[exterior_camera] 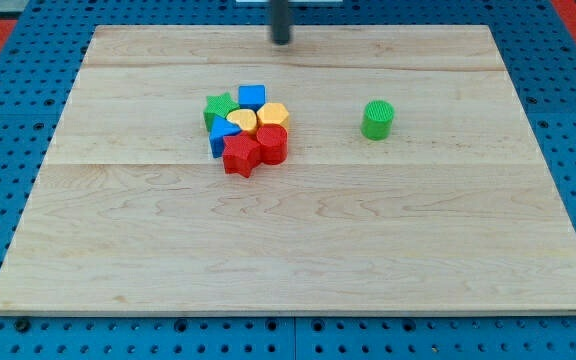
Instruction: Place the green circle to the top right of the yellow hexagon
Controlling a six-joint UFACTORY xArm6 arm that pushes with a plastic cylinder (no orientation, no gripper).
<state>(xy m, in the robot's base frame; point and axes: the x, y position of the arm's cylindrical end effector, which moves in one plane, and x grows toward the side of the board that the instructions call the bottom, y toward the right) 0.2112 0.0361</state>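
Observation:
The green circle (377, 118) stands alone on the wooden board, right of centre. The yellow hexagon (274, 114) sits at the right side of a tight cluster left of centre. My tip (282, 40) is near the board's top edge, above the cluster and well up and to the left of the green circle, touching no block.
The cluster also holds a green star (218, 106), a blue cube (252, 97), a yellow heart (242, 122), a blue triangle (221, 136), a red star (240, 155) and a red block (273, 144). The wooden board (298, 250) lies on a blue pegboard.

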